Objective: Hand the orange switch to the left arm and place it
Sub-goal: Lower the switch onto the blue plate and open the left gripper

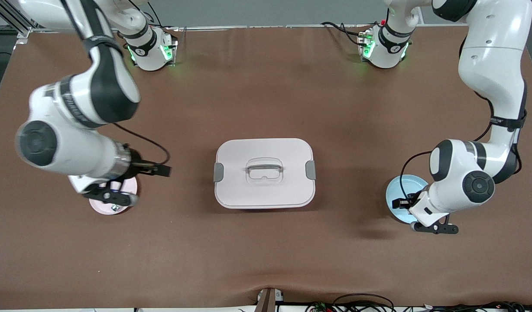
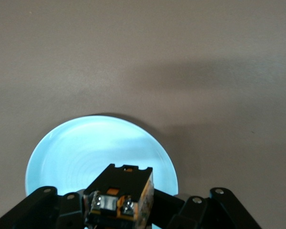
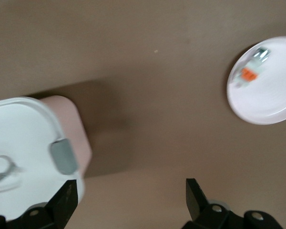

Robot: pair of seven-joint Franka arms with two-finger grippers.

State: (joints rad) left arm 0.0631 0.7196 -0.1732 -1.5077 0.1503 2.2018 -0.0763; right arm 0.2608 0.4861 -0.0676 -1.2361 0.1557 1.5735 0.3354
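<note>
Orange switch point(image 2: 119, 198) between left end effector point(image 2: 121, 210) fingers

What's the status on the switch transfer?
Left gripper shut on orange switch over blue plate. Right gripper open by pink plate. Box mid-table between them.

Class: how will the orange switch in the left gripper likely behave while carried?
The orange switch, clamped in the left gripper over the blue plate, looks rigid and light, unlikely to flex. Being tiny and blocky, it might twist or slip if the grip loosens. The right gripper is moving, open, near the pink plate.
</note>
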